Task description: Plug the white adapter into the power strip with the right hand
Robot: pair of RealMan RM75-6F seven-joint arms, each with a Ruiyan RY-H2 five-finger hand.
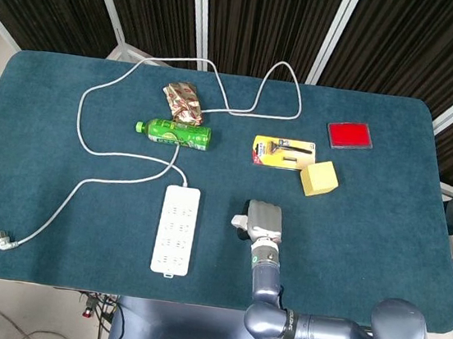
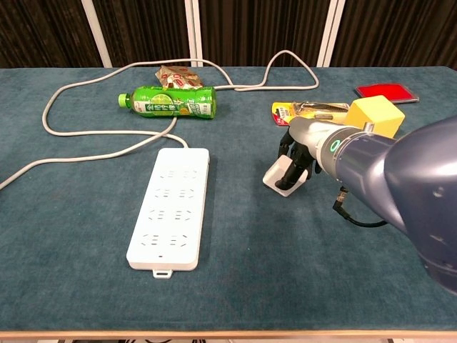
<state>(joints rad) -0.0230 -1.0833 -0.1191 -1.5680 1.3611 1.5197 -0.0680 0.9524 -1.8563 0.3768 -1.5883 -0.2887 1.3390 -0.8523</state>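
Your right hand [image 2: 298,158] grips the white adapter [image 2: 279,176] (its fingers curled over it) on the desk [image 2: 235,250], right of the power strip [image 2: 171,206].

No legible text: print on the green bottle [image 2: 170,102] label too small to read.

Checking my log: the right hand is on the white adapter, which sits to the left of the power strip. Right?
Not quite. The right hand is on the white adapter, but the adapter sits to the right of the power strip, apart from it, as the chest view shows.
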